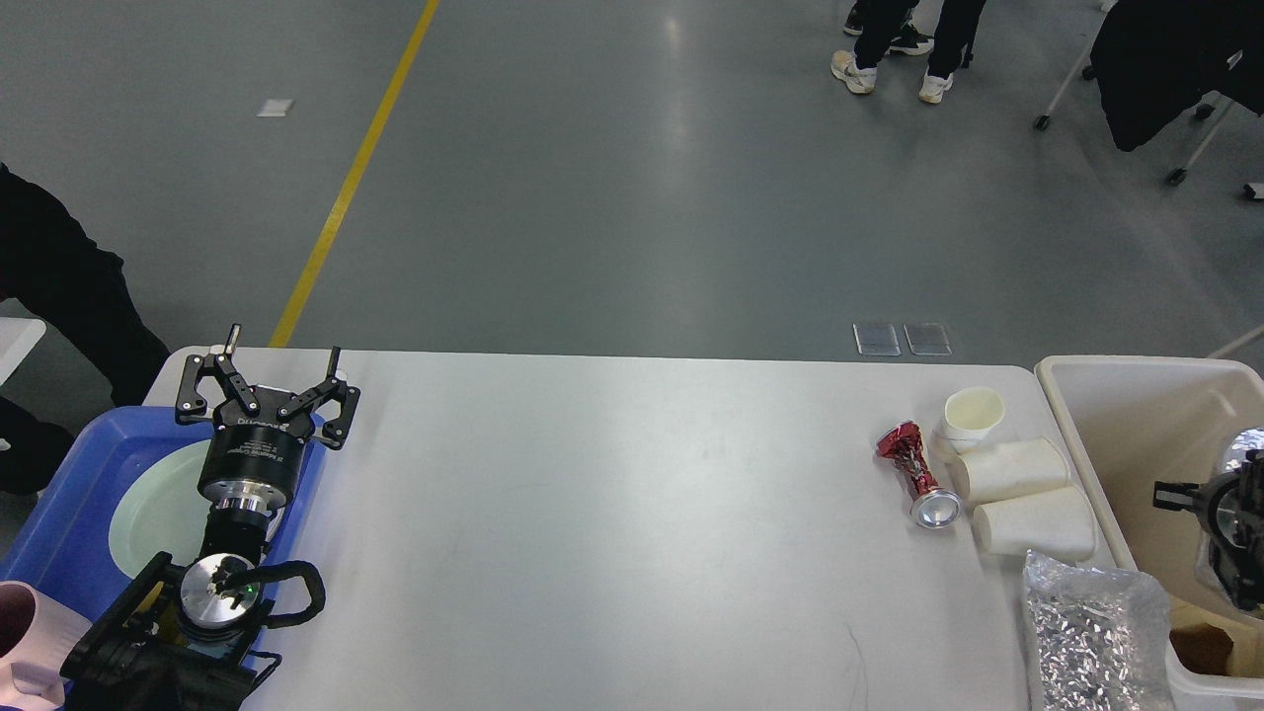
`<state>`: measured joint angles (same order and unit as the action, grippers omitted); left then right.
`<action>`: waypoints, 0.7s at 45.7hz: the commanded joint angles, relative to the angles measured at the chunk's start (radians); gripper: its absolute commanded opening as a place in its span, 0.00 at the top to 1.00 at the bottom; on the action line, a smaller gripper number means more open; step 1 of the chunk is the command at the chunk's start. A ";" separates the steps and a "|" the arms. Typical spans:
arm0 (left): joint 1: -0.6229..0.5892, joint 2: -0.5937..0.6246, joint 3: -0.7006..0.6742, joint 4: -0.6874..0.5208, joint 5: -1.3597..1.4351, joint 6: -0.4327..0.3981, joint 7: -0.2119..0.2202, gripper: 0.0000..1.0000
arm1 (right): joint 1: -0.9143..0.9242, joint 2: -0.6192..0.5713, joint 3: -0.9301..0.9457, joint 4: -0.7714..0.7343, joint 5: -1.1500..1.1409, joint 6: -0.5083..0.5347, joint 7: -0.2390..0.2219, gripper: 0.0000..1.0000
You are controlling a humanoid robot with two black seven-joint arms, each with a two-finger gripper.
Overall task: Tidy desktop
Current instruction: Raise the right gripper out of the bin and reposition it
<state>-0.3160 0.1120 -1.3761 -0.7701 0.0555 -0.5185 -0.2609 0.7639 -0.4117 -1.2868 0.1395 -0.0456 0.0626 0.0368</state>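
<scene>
The white desktop fills the middle of the head view. At its right end lie a crushed red can, an upright paper cup and two paper cups on their sides. A silver foil bag lies at the near right corner. My left gripper is open and empty over the desktop's far left corner. My right gripper hangs low inside the cream bin; it is dark, cut off by the frame edge, and its fingers cannot be told apart.
A blue tray with a pale green plate sits left of the desktop, and a pink mug stands at its near end. A brown box shows in the bin's near corner. People stand beyond the table.
</scene>
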 commanded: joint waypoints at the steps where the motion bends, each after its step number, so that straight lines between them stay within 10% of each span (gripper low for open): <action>1: 0.000 0.000 0.000 0.000 0.000 0.000 0.000 0.04 | -0.061 0.007 0.046 -0.014 0.033 -0.064 -0.001 1.00; 15: 0.000 0.000 0.000 0.000 0.000 0.000 0.000 0.04 | -0.086 0.039 0.095 -0.017 0.061 -0.138 -0.001 0.99; 20: 0.000 0.000 0.000 0.000 0.000 0.000 0.000 0.04 | -0.086 0.044 0.095 -0.015 0.061 -0.159 -0.001 0.63; 23: 0.000 0.000 0.000 0.000 0.000 0.000 0.000 0.04 | -0.083 0.051 0.098 -0.015 0.061 -0.187 0.000 0.03; 32: 0.000 0.000 0.000 0.000 0.000 0.000 0.000 0.04 | -0.075 0.080 0.116 0.005 0.061 -0.247 0.005 0.00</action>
<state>-0.3160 0.1120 -1.3760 -0.7701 0.0550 -0.5185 -0.2608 0.6823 -0.3341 -1.1761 0.1323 0.0154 -0.1686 0.0381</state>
